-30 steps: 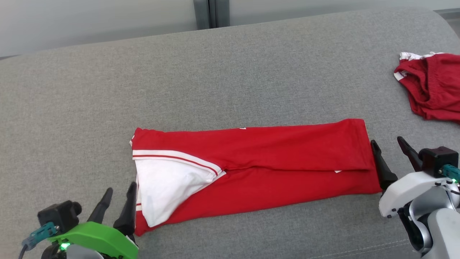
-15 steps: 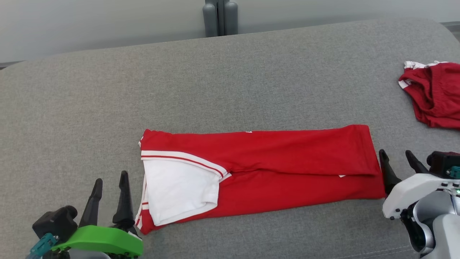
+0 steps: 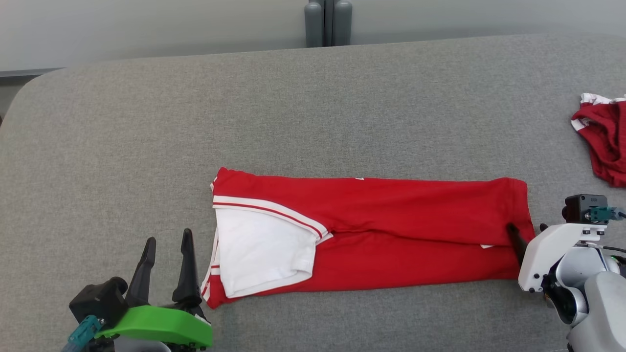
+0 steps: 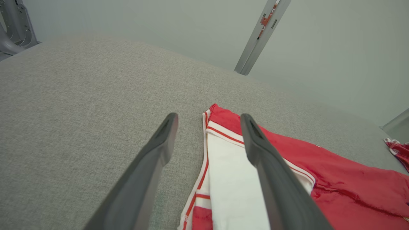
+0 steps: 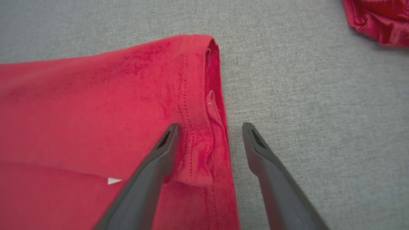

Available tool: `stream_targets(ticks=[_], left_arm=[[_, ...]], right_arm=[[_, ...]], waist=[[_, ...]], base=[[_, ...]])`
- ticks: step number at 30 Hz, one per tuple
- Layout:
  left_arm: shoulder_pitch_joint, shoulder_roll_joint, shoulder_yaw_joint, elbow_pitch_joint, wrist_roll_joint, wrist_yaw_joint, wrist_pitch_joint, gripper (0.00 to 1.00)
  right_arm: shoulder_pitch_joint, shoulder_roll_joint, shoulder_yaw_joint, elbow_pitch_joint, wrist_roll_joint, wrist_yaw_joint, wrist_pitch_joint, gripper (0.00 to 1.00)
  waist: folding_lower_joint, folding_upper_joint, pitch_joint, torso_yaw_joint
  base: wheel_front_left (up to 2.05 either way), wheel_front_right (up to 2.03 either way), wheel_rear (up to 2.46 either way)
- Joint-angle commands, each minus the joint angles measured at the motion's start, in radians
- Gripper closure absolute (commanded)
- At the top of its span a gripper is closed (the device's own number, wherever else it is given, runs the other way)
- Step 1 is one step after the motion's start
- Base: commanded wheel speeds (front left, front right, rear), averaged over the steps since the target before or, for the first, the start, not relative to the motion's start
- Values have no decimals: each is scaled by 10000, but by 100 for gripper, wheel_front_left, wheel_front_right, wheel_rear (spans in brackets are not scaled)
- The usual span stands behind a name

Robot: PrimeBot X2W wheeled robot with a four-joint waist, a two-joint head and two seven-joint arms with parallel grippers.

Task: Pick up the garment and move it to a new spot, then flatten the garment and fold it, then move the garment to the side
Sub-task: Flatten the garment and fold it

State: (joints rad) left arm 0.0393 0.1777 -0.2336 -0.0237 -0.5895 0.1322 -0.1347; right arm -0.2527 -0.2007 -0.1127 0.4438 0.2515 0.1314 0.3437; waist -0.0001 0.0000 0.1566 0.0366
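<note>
garment point(image 3: 415, 210): red, folded lengthwise, white sleeve atop; left gripper point(image 3: 168, 235), right gripper point(image 5: 211, 125): jaws apart

Head view: high, looking forward and down over the grey padded surface point(image 3: 342, 107), taking in the whole folded garment point(image 3: 391, 230). Left wrist view: low and close, looking along the left tool point(image 4: 208, 115) over the garment's white-sleeved end toward the wall point(image 4: 127, 25); right wrist view: close, looking steeply down past the right tool point(image 5: 210, 125) at its plain red end. All three share the garment and a darker red cloth point(image 3: 604, 142).
</note>
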Motion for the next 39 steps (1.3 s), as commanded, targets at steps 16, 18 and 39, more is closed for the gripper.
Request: stream_targets(ticks=[16, 18, 39], left_arm=[[-261, 163, -80, 29, 106, 133, 63, 0], [-242, 186, -71, 3, 111, 173, 81, 0], [-321, 152, -273, 173, 124, 258, 15, 0]], right_arm=[[-924, -289, 402, 1677, 935, -22, -125, 100], [-1063, -441, 400, 1723, 1033, -22, -238, 100], [10, -905, 724, -1526, 3073, -15, 496, 100]], waist=[[1, 0, -104, -133], [1, 0, -158, -216], [1, 0, -488, -611]], base=[[0, 0, 0], [0, 0, 0], [0, 0, 0]])
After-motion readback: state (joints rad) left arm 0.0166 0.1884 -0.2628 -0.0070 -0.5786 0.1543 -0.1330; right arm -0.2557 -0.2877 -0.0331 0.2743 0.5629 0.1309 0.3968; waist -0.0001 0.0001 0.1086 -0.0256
